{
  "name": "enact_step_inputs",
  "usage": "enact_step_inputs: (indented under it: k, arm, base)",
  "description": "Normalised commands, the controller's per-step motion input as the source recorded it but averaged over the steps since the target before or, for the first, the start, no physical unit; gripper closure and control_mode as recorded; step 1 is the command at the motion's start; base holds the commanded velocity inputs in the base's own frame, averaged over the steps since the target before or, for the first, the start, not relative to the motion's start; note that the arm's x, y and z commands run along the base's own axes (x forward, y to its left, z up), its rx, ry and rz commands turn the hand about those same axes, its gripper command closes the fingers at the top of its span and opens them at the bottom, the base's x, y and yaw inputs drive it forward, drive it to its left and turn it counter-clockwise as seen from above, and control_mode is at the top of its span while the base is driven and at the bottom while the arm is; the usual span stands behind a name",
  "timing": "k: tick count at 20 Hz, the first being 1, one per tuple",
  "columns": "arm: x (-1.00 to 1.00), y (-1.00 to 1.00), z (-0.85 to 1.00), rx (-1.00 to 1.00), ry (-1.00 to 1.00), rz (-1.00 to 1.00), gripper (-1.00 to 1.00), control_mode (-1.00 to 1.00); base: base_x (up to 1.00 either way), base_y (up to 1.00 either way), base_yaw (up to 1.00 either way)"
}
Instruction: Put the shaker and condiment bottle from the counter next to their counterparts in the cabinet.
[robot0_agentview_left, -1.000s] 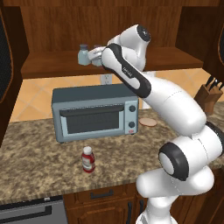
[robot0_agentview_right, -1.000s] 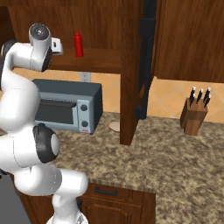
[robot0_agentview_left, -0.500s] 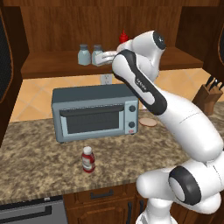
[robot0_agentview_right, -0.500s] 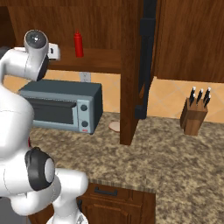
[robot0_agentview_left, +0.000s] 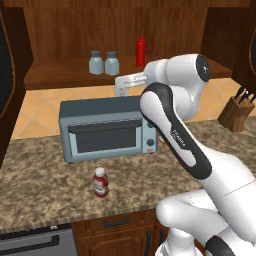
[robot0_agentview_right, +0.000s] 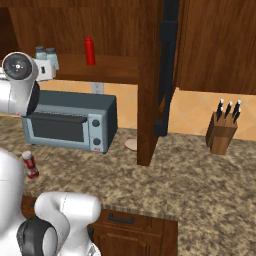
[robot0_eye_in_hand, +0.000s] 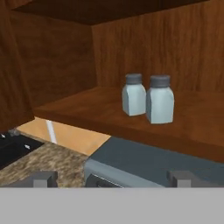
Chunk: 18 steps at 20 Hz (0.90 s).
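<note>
Two pale blue-grey translucent shakers (robot0_eye_in_hand: 148, 100) and a slim red squeeze bottle (robot0_agentview_left: 141, 50) are held on the dark wooden cabinet's shelf (robot0_agentview_left: 60, 76) (shakers touching). The tool (robot0_agentview_left: 120, 86) is spread wide, empty.

Two pale blue-grey shakers with darker grey caps, one (robot0_eye_in_hand: 133, 95) just left of and slightly behind the other (robot0_eye_in_hand: 160, 100), stand upright and nearly touching on the cabinet shelf (robot0_eye_in_hand: 92, 111), ahead of and above the hand (robot0_eye_in_hand: 113, 177). Its two dark fingertips (robot0_eye_in_hand: 43, 178) stand wide apart, with nothing between them. Below the shelf lie a grey toaster oven top (robot0_eye_in_hand: 148, 161) and, lower left, the speckled bench (robot0_eye_in_hand: 39, 162).
</note>
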Motion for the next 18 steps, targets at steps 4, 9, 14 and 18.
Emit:
enact_step_inputs:
  k: [4,9,14,18]
  arm:
    - [-0.67,0.00,0.00,0.00,0.00,0.00,-1.00,-1.00]
    - [-0.45,0.00,-0.29,0.00,0.00,0.00,-1.00,-1.00]
    - [-0.40,0.00,-0.39,0.00,0.00,0.01,-1.00,-1.00]
    - [-0.55,0.03,-0.24,0.00,0.00,0.00,-1.00,-1.00]
  base:
    - [0.00,0.00,0.00]
    - [0.00,0.00,0.00]
    - [0.00,0.00,0.00]
    - [0.00,0.00,0.00]
